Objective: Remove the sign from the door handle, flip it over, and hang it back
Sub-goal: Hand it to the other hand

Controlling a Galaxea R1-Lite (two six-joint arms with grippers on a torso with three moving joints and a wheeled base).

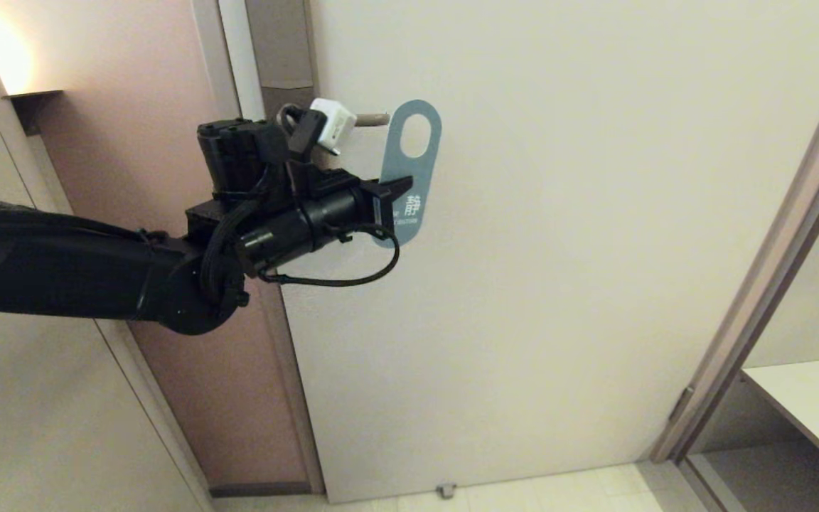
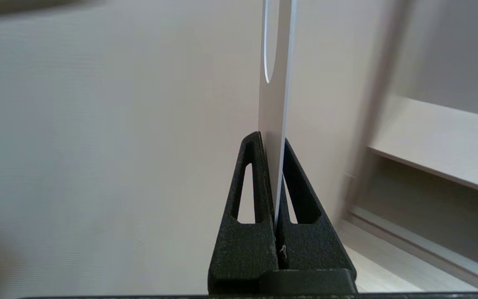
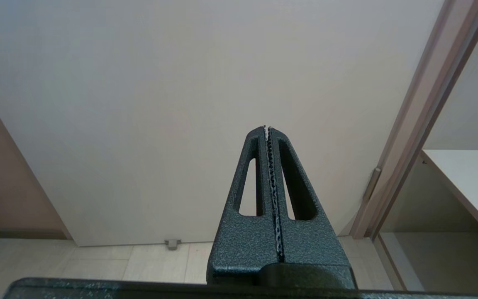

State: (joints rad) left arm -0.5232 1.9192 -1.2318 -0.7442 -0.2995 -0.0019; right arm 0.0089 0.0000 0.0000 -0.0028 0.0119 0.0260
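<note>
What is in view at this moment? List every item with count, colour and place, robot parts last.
sign: one, blue side out, held off the end of the handle, in front of the door
door handle: one, beige-bronze lever, upper door, mostly hidden behind the left arm
door: one, off-white, fills the middle
door stop: one, grey, on the floor at the door's foot
shelf: one, pale, lower right
left end effector: one, black, clamped on the sign's lower half
right end effector: one, black, shut, empty, low before the door
</note>
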